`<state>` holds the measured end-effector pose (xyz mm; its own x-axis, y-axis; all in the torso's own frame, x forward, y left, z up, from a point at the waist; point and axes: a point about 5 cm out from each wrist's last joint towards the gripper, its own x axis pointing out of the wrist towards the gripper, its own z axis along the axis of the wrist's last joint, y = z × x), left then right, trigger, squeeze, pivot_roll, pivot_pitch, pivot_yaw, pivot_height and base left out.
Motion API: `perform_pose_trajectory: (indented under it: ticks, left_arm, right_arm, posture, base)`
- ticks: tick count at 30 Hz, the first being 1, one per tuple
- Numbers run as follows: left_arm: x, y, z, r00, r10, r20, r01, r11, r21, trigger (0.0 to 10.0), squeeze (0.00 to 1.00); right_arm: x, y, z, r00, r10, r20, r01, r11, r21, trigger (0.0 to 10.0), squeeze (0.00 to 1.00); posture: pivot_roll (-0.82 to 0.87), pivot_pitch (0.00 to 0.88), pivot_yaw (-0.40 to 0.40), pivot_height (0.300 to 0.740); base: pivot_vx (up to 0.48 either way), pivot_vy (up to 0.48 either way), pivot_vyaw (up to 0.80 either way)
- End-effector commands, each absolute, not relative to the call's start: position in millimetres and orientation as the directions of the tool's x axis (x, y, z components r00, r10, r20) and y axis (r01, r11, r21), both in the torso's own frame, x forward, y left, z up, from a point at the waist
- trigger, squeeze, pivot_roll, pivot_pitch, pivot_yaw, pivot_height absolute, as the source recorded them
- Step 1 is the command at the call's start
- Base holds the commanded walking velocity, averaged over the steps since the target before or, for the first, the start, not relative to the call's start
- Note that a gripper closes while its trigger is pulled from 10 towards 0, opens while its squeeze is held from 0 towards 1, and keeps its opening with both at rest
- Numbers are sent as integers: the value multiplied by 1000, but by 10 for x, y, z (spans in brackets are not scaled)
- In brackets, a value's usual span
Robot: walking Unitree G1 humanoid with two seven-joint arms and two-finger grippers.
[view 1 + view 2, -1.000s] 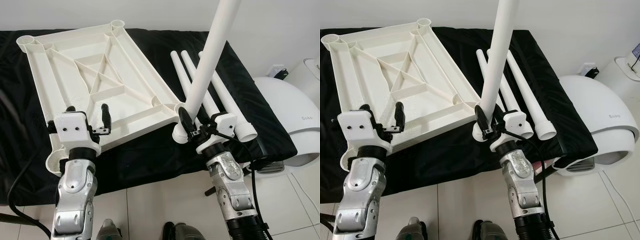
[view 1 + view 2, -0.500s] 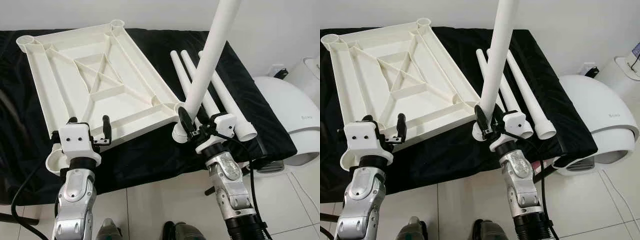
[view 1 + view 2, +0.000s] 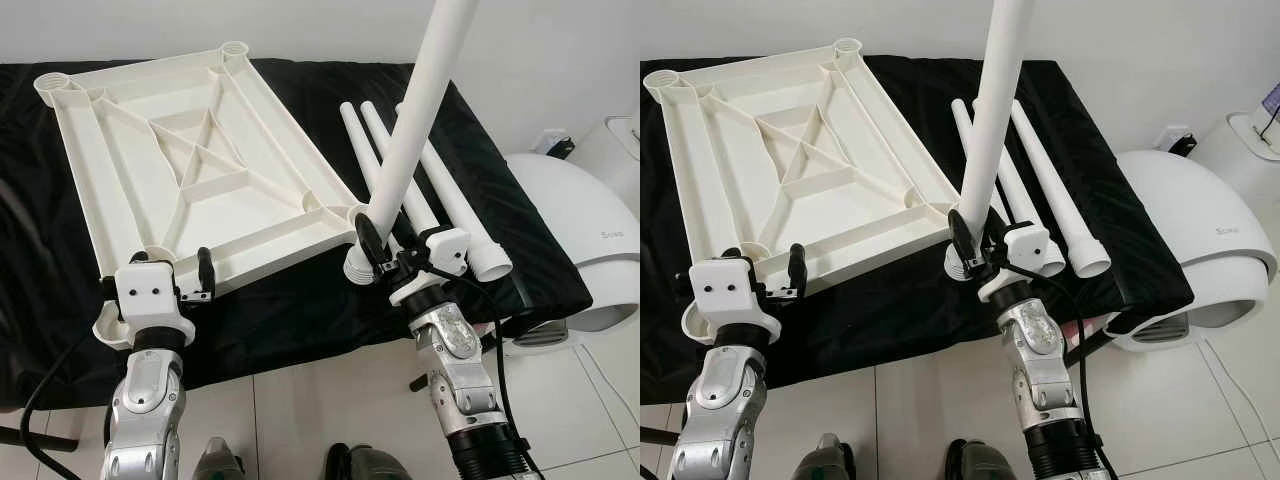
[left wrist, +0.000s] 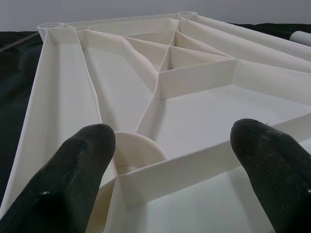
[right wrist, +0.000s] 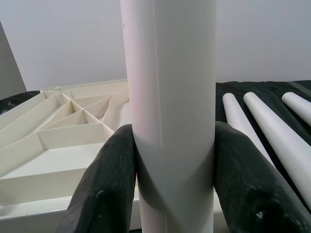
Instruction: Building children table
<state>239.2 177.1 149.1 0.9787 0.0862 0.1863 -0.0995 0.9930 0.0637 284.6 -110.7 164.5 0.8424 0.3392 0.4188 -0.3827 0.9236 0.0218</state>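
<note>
The white tabletop lies upside down, ribs up, on the left part of a black-covered bench, one corner close to the bench's near edge; the left gripper sits at that near left corner, its two black fingers spread apart and holding nothing, with a curved inner rib just beyond them; the right gripper is at the tabletop's near right corner, its fingers clamped on a white table leg that stands nearly upright, leaning slightly, its lower end at that corner's socket; three more legs lie side by side on the right part of the bench, wide ends toward the near edge; a white domed appliance stands on the tiled floor off the bench's right end.
</note>
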Motion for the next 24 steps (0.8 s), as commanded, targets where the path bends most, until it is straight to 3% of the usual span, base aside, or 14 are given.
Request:
perform_pose_trajectory:
  ticks: [1, 24]
  left_arm:
    - [2394, 1767, 1487, 975, 114, 191, -129, 990, 65, 10000, 0]
    - [2443, 1742, 1630, 966, 77, 247, -97, 993, 71, 10000, 0]
  right_arm:
    - [2858, -1158, 1549, 868, 321, 379, -358, 933, 30, 10000, 0]
    - [2881, -1131, 1589, 854, 328, 404, -369, 929, 27, 10000, 0]
  posture:
    - [122, 155, -54, 740]
    - [131, 145, -59, 740]
  base:
    - [0, 0, 0]
    - [0, 0, 0]
